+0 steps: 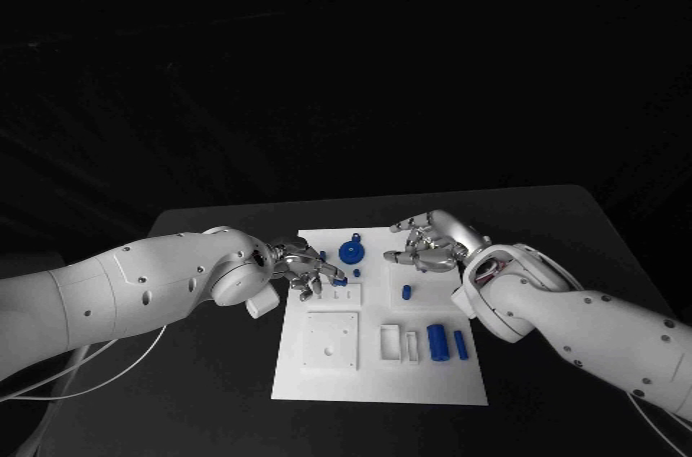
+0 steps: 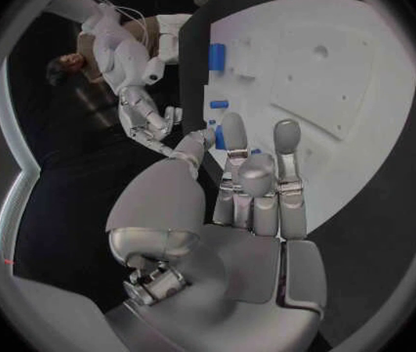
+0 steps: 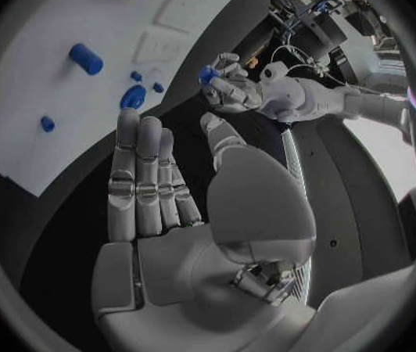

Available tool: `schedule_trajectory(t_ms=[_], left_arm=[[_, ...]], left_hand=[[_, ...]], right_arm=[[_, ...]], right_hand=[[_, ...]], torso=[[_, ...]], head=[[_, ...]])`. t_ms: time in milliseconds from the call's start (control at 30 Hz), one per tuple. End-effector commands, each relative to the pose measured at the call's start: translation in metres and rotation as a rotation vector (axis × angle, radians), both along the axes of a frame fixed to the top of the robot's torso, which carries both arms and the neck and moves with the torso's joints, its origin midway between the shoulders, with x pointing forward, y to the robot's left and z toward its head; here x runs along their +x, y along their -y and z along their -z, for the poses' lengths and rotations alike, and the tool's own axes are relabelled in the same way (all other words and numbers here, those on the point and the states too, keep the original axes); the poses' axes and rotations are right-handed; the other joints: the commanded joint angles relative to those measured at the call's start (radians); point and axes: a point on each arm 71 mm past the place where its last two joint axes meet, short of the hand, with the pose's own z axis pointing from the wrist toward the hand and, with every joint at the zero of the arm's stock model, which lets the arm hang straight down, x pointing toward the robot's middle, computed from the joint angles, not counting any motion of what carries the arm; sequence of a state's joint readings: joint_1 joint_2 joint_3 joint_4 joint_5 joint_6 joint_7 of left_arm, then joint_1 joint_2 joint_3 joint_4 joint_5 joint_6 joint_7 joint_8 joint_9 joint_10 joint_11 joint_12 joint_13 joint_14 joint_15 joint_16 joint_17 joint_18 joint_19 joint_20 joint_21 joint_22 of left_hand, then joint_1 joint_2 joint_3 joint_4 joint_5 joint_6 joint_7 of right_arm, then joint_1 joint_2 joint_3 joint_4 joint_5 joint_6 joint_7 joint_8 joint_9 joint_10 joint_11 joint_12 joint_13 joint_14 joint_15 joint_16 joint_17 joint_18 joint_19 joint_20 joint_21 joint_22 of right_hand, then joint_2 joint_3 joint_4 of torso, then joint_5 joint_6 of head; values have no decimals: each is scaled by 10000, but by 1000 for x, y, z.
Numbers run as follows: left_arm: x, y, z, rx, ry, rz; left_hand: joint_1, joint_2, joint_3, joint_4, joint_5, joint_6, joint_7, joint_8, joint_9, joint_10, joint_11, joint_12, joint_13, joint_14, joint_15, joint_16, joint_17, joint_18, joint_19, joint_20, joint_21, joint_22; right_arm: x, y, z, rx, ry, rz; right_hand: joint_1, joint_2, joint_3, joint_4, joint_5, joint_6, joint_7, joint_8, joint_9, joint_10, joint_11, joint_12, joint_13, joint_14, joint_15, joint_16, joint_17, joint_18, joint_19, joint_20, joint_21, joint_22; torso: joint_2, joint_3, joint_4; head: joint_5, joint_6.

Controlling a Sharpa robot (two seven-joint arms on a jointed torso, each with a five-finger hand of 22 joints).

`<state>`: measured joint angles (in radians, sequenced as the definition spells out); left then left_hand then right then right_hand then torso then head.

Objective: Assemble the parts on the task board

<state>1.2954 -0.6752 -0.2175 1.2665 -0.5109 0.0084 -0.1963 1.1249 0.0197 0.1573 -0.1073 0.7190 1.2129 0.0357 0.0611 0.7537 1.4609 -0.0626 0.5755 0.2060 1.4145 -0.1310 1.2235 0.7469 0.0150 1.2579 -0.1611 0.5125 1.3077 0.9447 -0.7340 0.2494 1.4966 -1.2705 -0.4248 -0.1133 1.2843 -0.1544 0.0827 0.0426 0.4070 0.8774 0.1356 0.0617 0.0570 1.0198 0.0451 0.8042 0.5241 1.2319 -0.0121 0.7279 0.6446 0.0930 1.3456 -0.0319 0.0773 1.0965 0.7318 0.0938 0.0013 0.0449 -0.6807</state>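
Note:
The white task board (image 1: 335, 382) lies mid-table. My left hand (image 1: 306, 267) hovers over its far left part and pinches a small blue part (image 1: 339, 273) in its fingertips; the right wrist view shows that part (image 3: 206, 73) in the left hand (image 3: 232, 90), and it shows beside my left hand's fingers (image 2: 220, 137) in the left wrist view. My right hand (image 1: 427, 243) hangs over the board's far right corner, fingers (image 3: 149, 172) close together and partly bent, holding nothing. A round blue part (image 1: 353, 252) lies between the hands.
Two blue cylinders (image 1: 436, 342) (image 1: 460, 345) lie side by side near the board's right front, and a small blue piece (image 1: 407, 292) lies mid-right. White raised blocks (image 1: 332, 342) stand on the board's front middle. Black table (image 1: 216, 407) surrounds the board.

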Motion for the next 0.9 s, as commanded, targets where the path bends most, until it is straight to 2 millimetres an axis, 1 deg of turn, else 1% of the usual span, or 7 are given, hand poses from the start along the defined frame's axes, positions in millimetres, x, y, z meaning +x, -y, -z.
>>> schedule_trajectory(t_ms=[33,200,300,400,533,567,900], left_arm=[[7,-7,1,1949,817,-512],[12,-5,1,2879,1287,-779],[14,0,1,3361,1592,-892],[15,5,1,3646,1923,-1056],[18,13,0,4081,2530,-1185],[18,15,0,4144,2624,-1199],[16,35,2,4475,3006,-1156]], left_hand=[[-27,-65,1149,-1205,45,603,-492,43,495,542,-264,64,-19,122,-152,-6,11,41,36,-35,75,182],[-33,-87,1149,-1221,86,649,-502,44,404,544,-274,115,-33,129,-148,8,23,46,42,-32,87,182],[-41,-97,1155,-1233,115,683,-506,44,340,546,-279,153,-44,141,-138,32,33,65,55,-18,101,182],[-54,-97,1151,-1225,119,695,-508,44,304,545,-277,186,-44,142,-137,41,24,76,70,-13,113,182],[-60,-107,1146,-1221,154,722,-519,48,282,547,-284,229,-33,163,-129,84,55,86,93,-6,128,182],[-66,-115,1143,-1213,165,733,-522,47,271,547,-284,239,-33,162,-126,93,55,92,95,0,132,183],[-64,-141,1150,-1201,220,779,-530,48,216,551,-289,290,-30,171,-115,148,78,113,94,20,147,186]], right_arm=[[6,10,-15,1293,433,471],[16,28,-39,2285,884,1133],[23,37,-52,2800,1024,1379],[26,40,-59,3009,1092,1370],[30,42,-67,3164,1256,1273],[31,43,-69,3189,1300,1263],[36,43,-78,3248,1474,1185]], right_hand=[[-27,146,-45,-72,108,107,-6,-40,9,-19,-27,49,-107,-58,-30,51,-52,-27,74,-18,8,-32],[-118,289,-70,-352,231,528,-42,-25,27,32,-57,-18,-536,-108,-43,-12,-338,-49,29,-27,-36,-237],[-141,441,161,-637,309,754,-38,-19,31,1092,-101,-2471,-2684,-73,84,-1449,-1631,-108,-582,104,-106,-1587],[-328,606,642,-724,330,1348,-1,12,52,1668,175,-4912,-4487,-296,367,-3013,-2785,-120,-1350,388,-162,-3160],[-665,437,1594,-853,386,1589,36,9,53,2417,301,-7409,-4630,233,615,-4940,-4418,3,-1571,684,-100,-5829],[-724,404,1716,-874,394,1581,-21,23,57,2366,418,-7424,-4633,393,609,-5218,-4668,2,-1504,704,-91,-6413],[-842,355,1890,-956,441,1664,24,4,53,2195,437,-7442,-4651,390,814,-6182,-5568,-51,-1551,857,89,-8959]], torso=[[-64,32,-29],[-115,35,-37],[-121,45,-25],[-120,47,-8],[-120,36,10],[-127,38,23],[-196,40,48]], head=[[51,-51],[86,-99],[120,-123],[135,-144],[164,-170],[177,-179],[209,-279]])
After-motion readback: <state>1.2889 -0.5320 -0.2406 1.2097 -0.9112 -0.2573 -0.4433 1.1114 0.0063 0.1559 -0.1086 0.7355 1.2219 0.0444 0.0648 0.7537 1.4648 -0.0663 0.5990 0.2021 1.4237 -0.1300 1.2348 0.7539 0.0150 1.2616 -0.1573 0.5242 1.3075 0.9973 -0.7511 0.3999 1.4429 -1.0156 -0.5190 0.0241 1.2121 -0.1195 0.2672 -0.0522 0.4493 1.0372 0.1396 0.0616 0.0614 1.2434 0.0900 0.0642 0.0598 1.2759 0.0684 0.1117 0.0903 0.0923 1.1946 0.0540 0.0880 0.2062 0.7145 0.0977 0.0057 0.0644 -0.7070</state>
